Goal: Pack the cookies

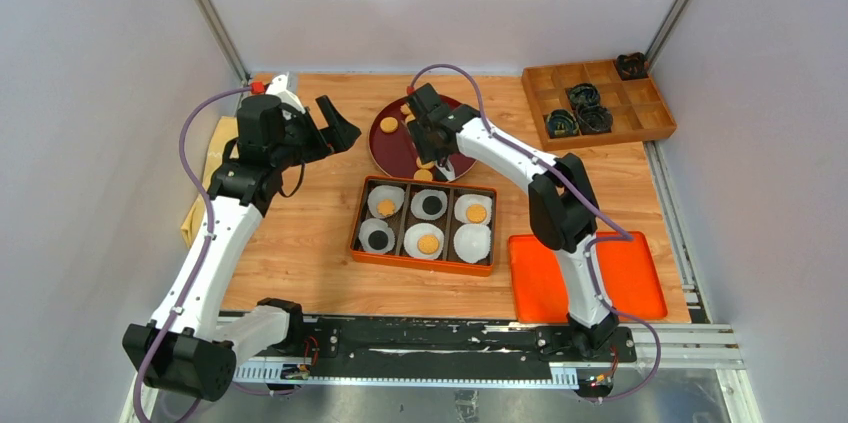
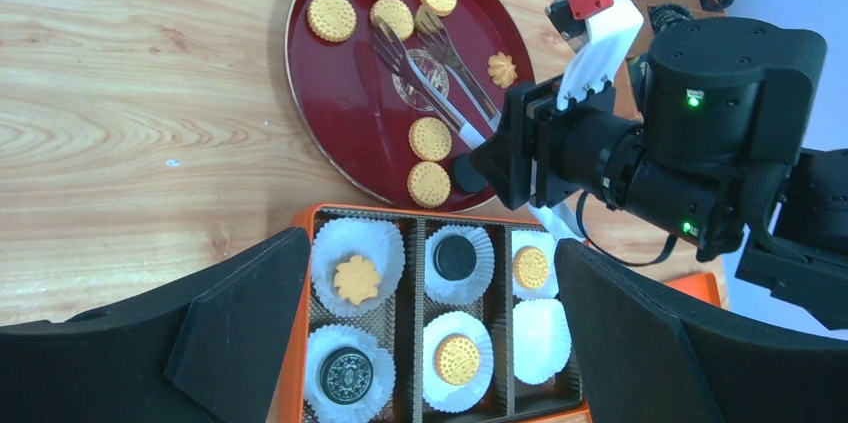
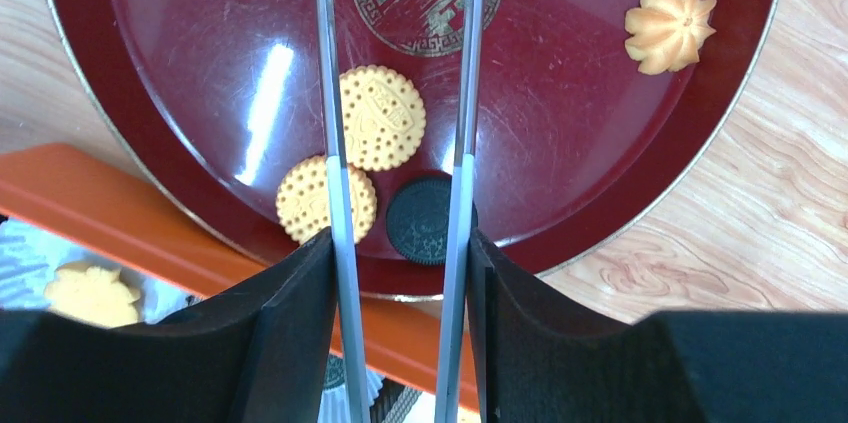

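The cookies lie on a dark red plate [image 1: 398, 151]: flat tan ones [image 3: 382, 118], a black one [image 3: 420, 220] and a knobbly orange one [image 3: 668, 25]. My right gripper [image 3: 400, 263] is shut on metal tongs [image 2: 440, 73]. The tongs' two arms stand apart over the plate, with their tips beside tan cookies [image 2: 392, 15] at its far side. An orange box [image 1: 420, 264] holds six white paper cups. Five of them hold a cookie and one cup [image 2: 540, 340] is bare. My left gripper [image 2: 430, 248] hangs open left of the plate, holding nothing.
A wooden compartment tray [image 1: 640, 121] with black items stands at the back right. An orange lid [image 1: 585, 278] lies flat right of the box. A yellow cloth [image 1: 200, 193] lies under the left arm. Enclosure walls close in on both sides.
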Robot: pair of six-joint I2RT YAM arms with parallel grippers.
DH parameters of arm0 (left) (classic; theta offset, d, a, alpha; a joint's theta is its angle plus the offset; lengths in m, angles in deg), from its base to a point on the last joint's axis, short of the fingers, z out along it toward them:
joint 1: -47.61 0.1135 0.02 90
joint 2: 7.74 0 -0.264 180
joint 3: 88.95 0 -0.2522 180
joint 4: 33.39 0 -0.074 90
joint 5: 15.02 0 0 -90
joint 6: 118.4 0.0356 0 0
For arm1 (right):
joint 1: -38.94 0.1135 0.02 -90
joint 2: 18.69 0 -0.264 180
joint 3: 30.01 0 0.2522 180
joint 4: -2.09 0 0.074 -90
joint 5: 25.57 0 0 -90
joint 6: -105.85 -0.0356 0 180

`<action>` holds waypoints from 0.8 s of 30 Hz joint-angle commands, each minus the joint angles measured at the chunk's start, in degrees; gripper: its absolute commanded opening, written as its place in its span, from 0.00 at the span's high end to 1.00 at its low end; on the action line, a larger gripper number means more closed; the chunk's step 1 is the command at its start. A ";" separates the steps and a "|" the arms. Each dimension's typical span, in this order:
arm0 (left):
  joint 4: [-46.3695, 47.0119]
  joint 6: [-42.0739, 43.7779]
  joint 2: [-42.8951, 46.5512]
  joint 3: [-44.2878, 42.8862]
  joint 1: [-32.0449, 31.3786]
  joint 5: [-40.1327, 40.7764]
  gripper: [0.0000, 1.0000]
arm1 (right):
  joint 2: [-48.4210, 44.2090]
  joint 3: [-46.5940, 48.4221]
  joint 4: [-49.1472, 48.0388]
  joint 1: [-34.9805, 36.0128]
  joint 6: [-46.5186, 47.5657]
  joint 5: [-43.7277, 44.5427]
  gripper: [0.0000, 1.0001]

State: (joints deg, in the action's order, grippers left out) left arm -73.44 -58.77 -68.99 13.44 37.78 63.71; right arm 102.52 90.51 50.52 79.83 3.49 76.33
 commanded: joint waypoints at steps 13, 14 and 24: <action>-0.62 1.11 -0.29 -0.94 0.51 0.50 0.00 | 4.94 6.62 0.55 -3.21 -0.19 -4.52 0.65; -0.58 1.03 -0.32 -0.80 0.51 0.44 0.00 | 4.80 6.58 0.57 -3.18 -0.15 -4.64 0.72; -0.25 0.68 0.07 -0.16 0.51 -0.07 0.00 | -1.23 1.28 0.52 -3.23 0.31 -1.84 0.97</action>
State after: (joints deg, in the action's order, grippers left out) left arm -73.46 -58.60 -69.21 13.44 37.78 63.86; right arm 106.24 94.05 50.11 77.12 3.46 72.55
